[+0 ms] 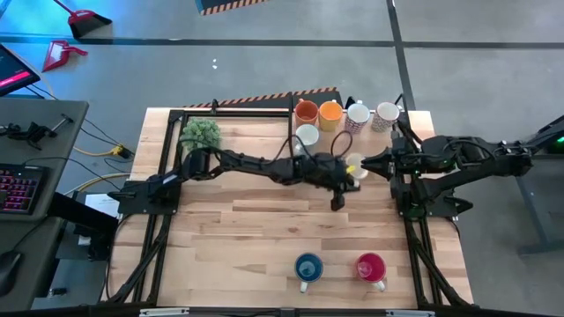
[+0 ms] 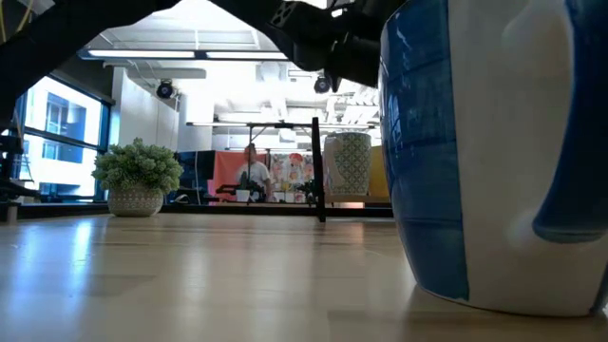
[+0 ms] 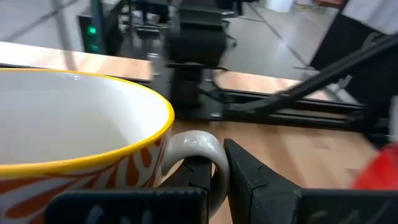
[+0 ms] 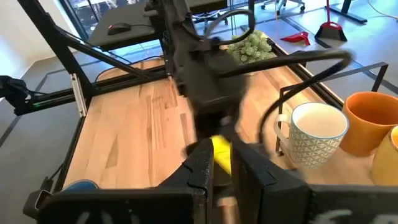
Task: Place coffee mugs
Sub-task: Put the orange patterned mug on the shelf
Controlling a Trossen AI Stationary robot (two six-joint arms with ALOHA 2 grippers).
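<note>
Left gripper (image 3: 214,180) is clamped on the handle of a yellow-rimmed mug (image 3: 74,124), mid-table right; right gripper (image 4: 221,165) is clear of the mug. Keep it level, setting down beside the 2 near mugs (image 1: 308,267).

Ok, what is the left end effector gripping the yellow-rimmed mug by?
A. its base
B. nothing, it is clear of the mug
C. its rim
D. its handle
D: in the left wrist view the left end effector is closed on the pale handle of the yellow-rimmed mug.
</note>
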